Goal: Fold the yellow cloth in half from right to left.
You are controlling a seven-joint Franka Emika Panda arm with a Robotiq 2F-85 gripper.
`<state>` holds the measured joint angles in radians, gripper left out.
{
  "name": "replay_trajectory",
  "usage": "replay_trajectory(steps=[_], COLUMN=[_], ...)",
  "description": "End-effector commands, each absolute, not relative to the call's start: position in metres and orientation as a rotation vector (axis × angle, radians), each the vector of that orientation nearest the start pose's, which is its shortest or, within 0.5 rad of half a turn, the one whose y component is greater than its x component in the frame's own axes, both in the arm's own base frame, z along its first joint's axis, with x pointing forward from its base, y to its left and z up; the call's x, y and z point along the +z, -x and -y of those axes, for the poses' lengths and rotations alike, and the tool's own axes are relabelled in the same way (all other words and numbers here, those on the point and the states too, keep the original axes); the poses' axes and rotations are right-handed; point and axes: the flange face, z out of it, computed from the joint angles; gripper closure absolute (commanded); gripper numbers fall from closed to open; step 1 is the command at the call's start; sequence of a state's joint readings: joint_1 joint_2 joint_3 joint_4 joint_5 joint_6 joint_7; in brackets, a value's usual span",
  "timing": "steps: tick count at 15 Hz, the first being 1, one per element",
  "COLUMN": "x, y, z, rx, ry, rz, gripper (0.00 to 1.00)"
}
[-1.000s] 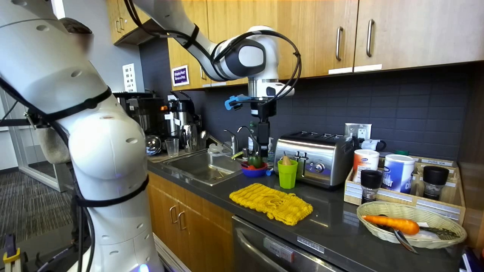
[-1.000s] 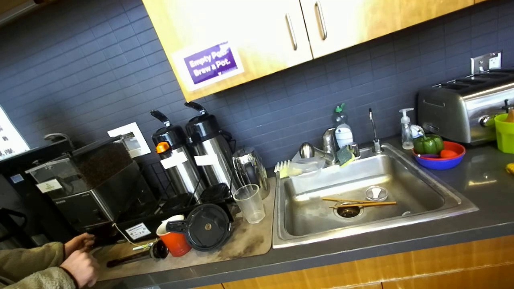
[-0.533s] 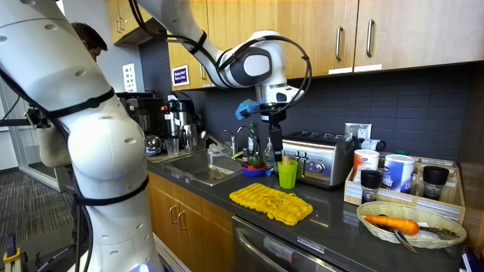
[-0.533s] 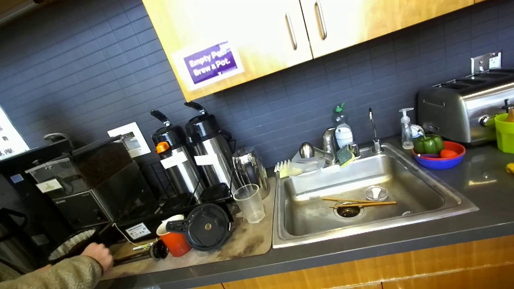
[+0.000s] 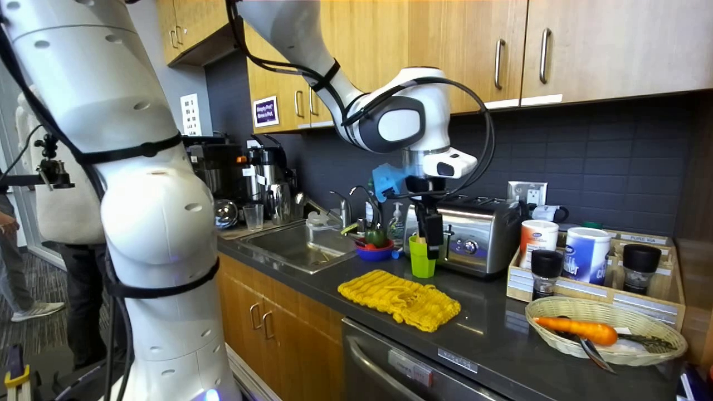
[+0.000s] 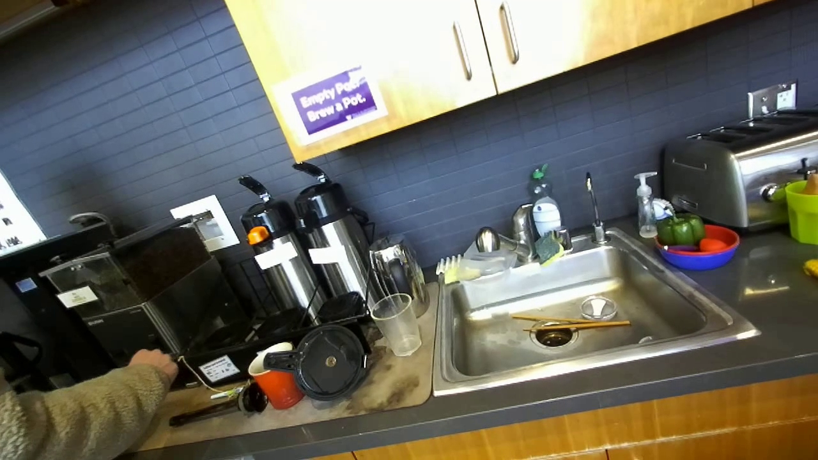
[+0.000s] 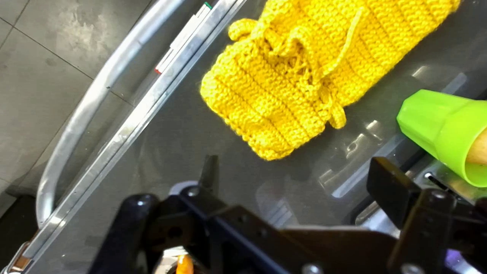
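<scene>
The yellow cloth (image 5: 390, 292) is a knitted rectangle lying flat on the dark counter, with loose strands and a bunched ridge across its middle. Only a corner of the cloth (image 6: 811, 267) shows at the right edge in an exterior view. In the wrist view the cloth (image 7: 266, 102) fills the upper middle, its near corner pointing toward the jaws. My gripper (image 5: 432, 250) hangs above the counter near the green cup, above and apart from the cloth. In the wrist view the gripper (image 7: 296, 171) has its fingers wide apart with nothing between them.
A green cup (image 5: 421, 268) holding a tan item stands behind the cloth, before the toaster (image 5: 482, 239). A wicker basket (image 5: 607, 356) with a carrot and a wooden crate (image 5: 601, 295) are to the right. A blue bowl (image 5: 373, 254) and the sink (image 5: 278, 259) are left.
The arm and gripper have moved right and down toward the counter beside the cloth. The cloth has not moved. A person in the background has shifted.
</scene>
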<state>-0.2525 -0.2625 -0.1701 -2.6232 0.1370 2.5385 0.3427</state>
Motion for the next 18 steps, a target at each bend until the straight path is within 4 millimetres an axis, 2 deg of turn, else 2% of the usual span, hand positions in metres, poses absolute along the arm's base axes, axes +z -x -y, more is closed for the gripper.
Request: replay_trajectory(steps=[1,11,18], x=[0.336,0.298,0.271], y=[-0.413,-0.44,-0.457], z=[0.188,0.227,0.237], rx=[-0.238,-0.191,-0.205], ry=[2.719,2.762,2.773], rz=[-1.182,-0.966,-0.733], gripper=[0.0,0.0,0.0])
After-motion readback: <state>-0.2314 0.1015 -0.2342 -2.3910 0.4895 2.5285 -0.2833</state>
